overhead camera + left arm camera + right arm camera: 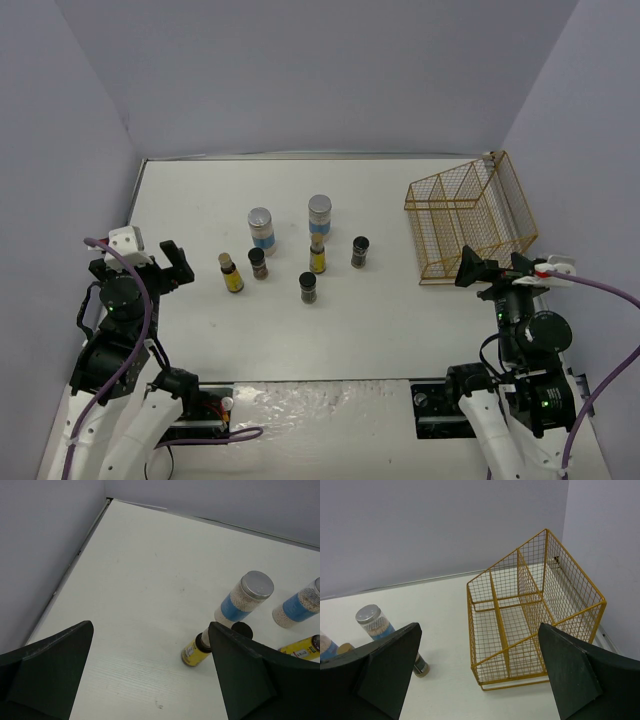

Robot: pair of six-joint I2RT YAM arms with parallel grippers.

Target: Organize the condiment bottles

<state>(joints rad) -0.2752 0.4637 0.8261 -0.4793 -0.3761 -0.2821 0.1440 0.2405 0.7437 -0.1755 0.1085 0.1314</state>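
Observation:
Seven condiment bottles stand in the middle of the table. Two clear jars with silver lids and blue labels (261, 228) (319, 216) are at the back. Two slim yellow jars (232, 273) (317, 255) and three short dark black-capped jars (258, 263) (308, 288) (360, 252) stand in front of them. My left gripper (178, 266) is open and empty, left of the nearest yellow jar (196, 651). My right gripper (476, 269) is open and empty, at the front of the yellow wire basket (470, 215).
The wire basket (520, 625) has divided compartments and holds nothing; it stands at the right, near the right wall. Grey walls close the table at the back and on both sides. A clear jar (372, 622) and a dark jar (421, 666) show left of the basket.

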